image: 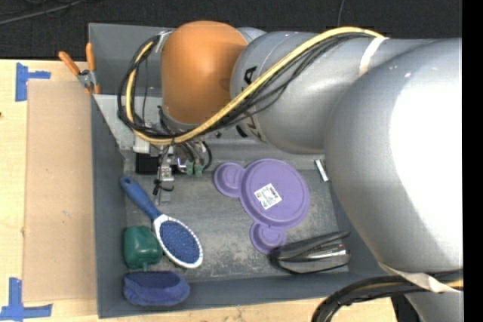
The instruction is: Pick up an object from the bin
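My gripper (164, 177) hangs below the orange wrist cover in the back left part of the bin. Its tip is just above and to the right of the blue handle of a hairbrush (161, 224), which lies slanted with its white oval head and blue bristle pad toward the front. To the right of the gripper lies a purple flat lid (266, 199) with round mouse ears and a white label. I see nothing held in the gripper.
A green block (140, 246) sits against the brush head at the front left. A dark blue cloth-like cap (155, 288) lies in the front left corner. A black and silver stapler-like tool (313, 254) rests at the front right. The big arm covers the bin's right and back.
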Robot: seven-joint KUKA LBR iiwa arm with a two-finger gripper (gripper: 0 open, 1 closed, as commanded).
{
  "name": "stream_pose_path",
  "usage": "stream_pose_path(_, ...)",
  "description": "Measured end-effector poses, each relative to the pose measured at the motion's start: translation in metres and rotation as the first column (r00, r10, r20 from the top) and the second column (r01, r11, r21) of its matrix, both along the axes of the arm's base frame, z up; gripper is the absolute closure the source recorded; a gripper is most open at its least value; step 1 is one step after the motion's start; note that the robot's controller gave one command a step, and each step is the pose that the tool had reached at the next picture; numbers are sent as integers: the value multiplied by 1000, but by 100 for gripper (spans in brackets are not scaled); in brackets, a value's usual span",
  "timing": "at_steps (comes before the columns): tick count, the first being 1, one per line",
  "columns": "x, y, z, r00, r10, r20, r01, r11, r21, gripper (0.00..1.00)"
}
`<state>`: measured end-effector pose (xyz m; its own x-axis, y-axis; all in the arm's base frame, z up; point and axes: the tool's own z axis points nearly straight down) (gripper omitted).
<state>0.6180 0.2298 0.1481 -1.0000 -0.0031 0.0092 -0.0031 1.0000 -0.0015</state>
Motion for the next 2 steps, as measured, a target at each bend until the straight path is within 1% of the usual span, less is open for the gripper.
stream_pose_path(1, 2, -1, 5, 1000, -5, 8, 5, 1000, 2, 0)
stream_pose_path(2, -50, 6, -61, 986, -167, 9, 167, 986, 0, 0)
